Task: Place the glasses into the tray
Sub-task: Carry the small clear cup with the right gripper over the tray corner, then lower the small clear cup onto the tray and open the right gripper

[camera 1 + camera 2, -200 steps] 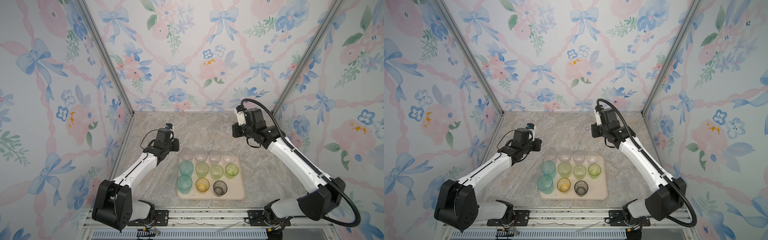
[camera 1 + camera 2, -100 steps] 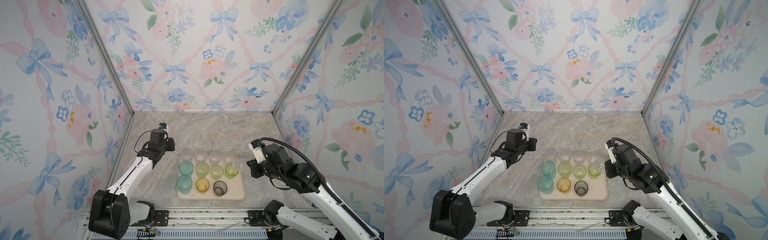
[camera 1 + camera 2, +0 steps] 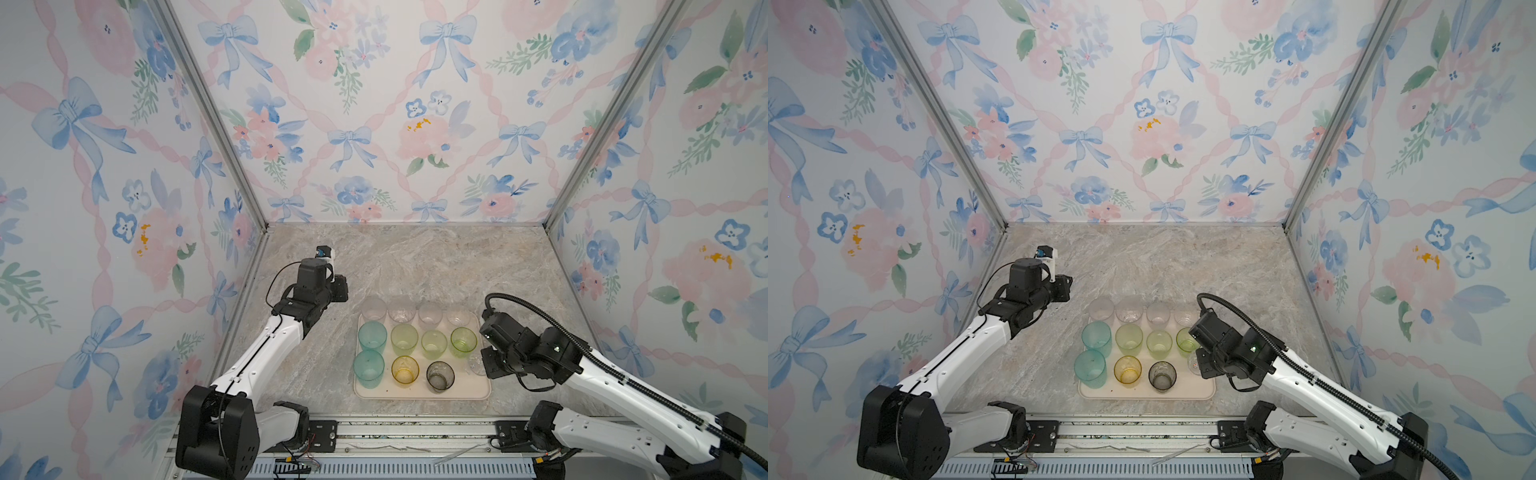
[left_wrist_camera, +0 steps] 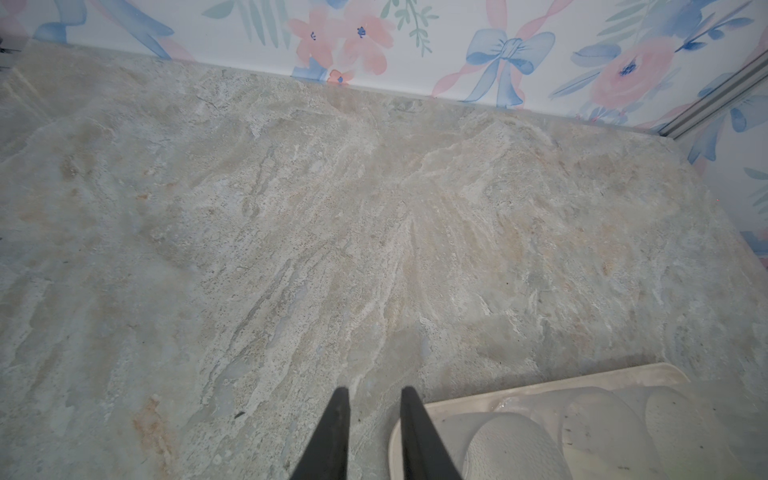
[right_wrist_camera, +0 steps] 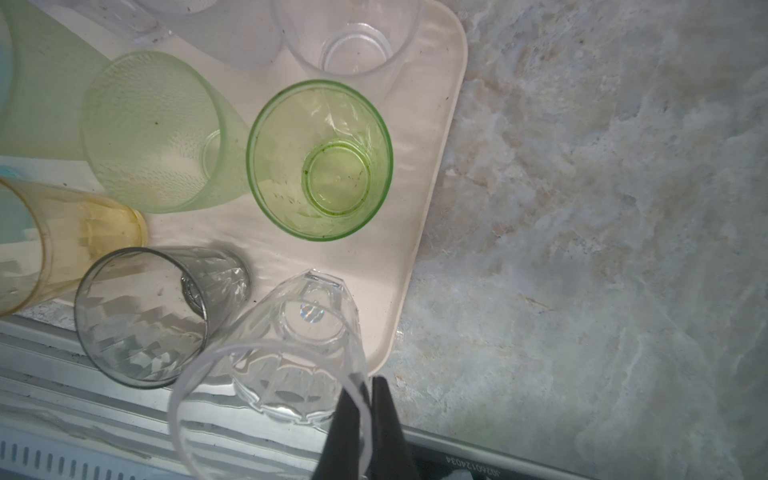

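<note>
One table (image 4: 374,208) lies under both grippers, bare ahead of the left gripper (image 4: 374,392), whose jaws stand a narrow gap apart with nothing between them; a corner of the tray (image 3: 419,394) sits just off to the side of one of its fingers. Beyond the right gripper (image 5: 365,386) the tray spreads out, and eleven glasses (image 3: 372,336) stand upright in it in rows. The twelfth, a clear glass (image 5: 291,353), hangs tilted from the right gripper, its wall pinched at the rim between closed jaws, one finger inside and one outside. Its base points away from the fingertips, over the tray's free corner. Whether the base touches the tray cannot be told. A grey glass (image 5: 141,316) stands close beside the held one, and a green glass (image 5: 320,162) farther out past the fingertips. The clear glass looks light, stiff and slick, likely brittle if knocked. A rim pinch seems the right hold here, since neighbours leave no room around the body, but it lets the glass swing, so a slow lowering would suit it.
</note>
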